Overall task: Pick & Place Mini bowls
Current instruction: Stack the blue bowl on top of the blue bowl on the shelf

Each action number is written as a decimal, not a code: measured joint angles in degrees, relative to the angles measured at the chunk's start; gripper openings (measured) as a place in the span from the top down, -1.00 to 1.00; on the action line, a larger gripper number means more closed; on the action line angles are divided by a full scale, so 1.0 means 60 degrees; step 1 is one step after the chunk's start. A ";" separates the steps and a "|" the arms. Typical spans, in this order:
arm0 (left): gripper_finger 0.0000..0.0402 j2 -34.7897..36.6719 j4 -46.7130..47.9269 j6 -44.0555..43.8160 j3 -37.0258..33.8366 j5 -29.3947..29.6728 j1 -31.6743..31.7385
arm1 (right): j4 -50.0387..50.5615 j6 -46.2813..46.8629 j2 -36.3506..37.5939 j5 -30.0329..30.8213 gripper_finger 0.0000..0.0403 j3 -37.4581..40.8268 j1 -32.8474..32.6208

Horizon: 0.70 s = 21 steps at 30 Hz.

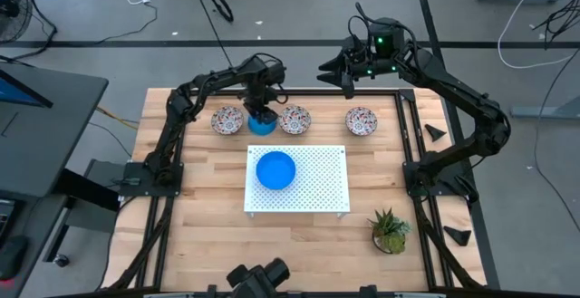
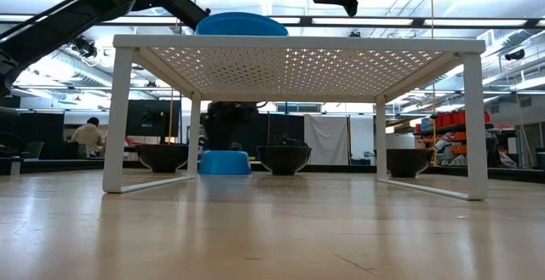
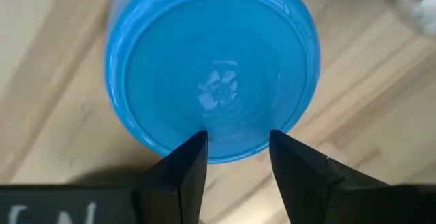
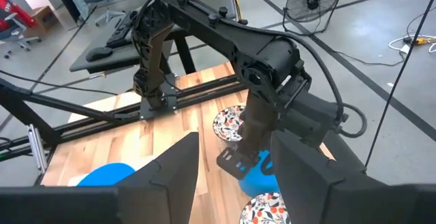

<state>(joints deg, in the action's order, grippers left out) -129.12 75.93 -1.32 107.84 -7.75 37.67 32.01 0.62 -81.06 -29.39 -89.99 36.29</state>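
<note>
Under my left end effector (image 3: 235,157) the blue bowl (image 3: 211,71) looks like smooth plastic with a soft gloss, faint rings showing on its surface. My fingers (image 3: 182,176) are matt black. The bench (image 1: 199,198) is pale wood in jointed strips with a light sheen. The perforated board (image 1: 317,185) appears matt white. The patterned bowls (image 1: 294,120) look glazed.

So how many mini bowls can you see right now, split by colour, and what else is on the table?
Blue mini bowls: 2, one on the white perforated board, one on the table under the left gripper
Floral mini bowls: 3
White perforated board: 1
Potted plant: 1
Total: 7
</note>
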 joint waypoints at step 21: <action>0.18 -0.0015 -0.2562 -0.0446 0.0035 0.0007 0.0131 | 0.0055 0.0066 0.0000 0.0000 0.08 0.0003 -0.0001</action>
<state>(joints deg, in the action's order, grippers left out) -129.21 60.56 -4.00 108.05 -7.70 38.46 32.34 1.02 -81.06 -29.39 -89.97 36.29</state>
